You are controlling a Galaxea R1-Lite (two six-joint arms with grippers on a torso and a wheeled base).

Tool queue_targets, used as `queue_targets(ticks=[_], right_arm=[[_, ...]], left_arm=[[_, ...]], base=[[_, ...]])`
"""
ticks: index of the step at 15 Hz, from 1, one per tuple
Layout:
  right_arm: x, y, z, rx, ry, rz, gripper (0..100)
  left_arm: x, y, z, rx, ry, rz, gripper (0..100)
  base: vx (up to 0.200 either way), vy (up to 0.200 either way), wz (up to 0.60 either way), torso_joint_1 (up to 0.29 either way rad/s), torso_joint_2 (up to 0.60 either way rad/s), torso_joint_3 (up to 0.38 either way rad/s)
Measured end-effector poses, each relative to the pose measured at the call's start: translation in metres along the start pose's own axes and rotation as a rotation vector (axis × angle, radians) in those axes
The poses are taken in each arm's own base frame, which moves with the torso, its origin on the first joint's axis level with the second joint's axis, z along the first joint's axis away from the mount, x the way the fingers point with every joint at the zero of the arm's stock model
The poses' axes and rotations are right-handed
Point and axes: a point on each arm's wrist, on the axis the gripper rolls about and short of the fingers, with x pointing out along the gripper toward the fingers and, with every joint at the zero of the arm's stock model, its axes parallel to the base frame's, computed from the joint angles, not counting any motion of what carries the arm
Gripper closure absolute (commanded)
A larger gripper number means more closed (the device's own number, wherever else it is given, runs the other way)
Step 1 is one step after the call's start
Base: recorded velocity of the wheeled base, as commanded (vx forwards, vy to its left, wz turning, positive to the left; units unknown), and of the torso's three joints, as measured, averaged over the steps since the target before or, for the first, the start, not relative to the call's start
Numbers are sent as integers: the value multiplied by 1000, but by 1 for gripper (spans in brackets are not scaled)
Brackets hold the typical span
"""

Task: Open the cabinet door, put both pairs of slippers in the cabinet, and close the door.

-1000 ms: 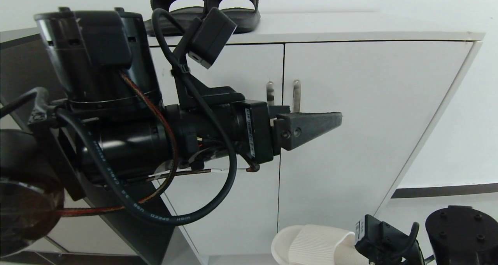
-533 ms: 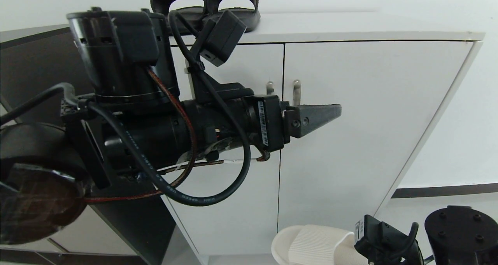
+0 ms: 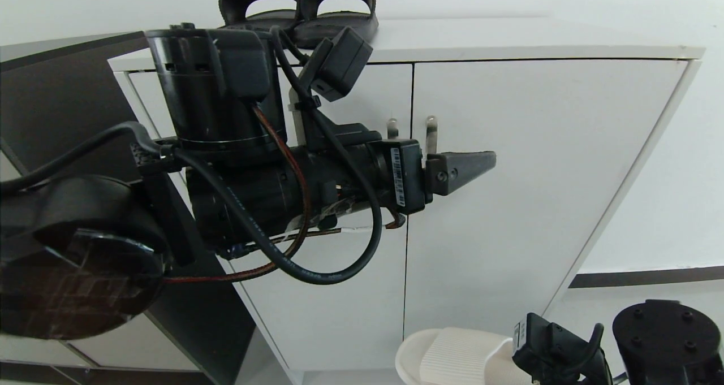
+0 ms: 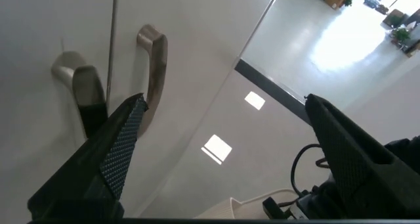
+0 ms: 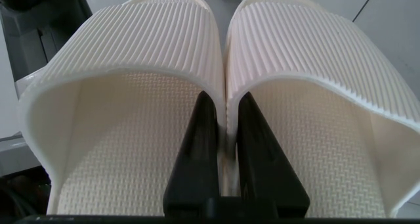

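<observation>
Shut cabinet [image 3: 509, 176], with two metal handles [image 3: 431, 130] side by side at the seam between its doors. Black slippers [image 3: 300, 6] paired on the cabinet top, toward its left end. White slippers [image 3: 447, 354] low before the right door, pinched together by their inner edges in the clamped right gripper [image 5: 226, 138]. Left gripper [image 4: 224, 100] spread wide at handle height, one finger just beside the right door's handle; contact unclear.
</observation>
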Motion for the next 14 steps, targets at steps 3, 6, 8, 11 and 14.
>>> queue_targets(ticks=[3,6,8,11,14], right_arm=[[1,0,-1,1,5,0,100],[1,0,-1,1,6,-1,100],[1,0,-1,1,9,0,100],[0,1,-5,-24,15,13,100],[-3,3,-12,-82,26,63,100]], left_arm=[[9,3,1,0,-13,48,0],[18,6,-2,-1,-9,60,0],[21,7,-4,0,-5,62,100],[22,9,-6,0,1,67,100],[20,8,-11,3,17,59,100]], base=[[0,0,0,0,0,0],[0,0,0,0,0,0],[0,0,0,0,0,0],[0,0,0,0,0,0],[0,0,0,0,0,0]])
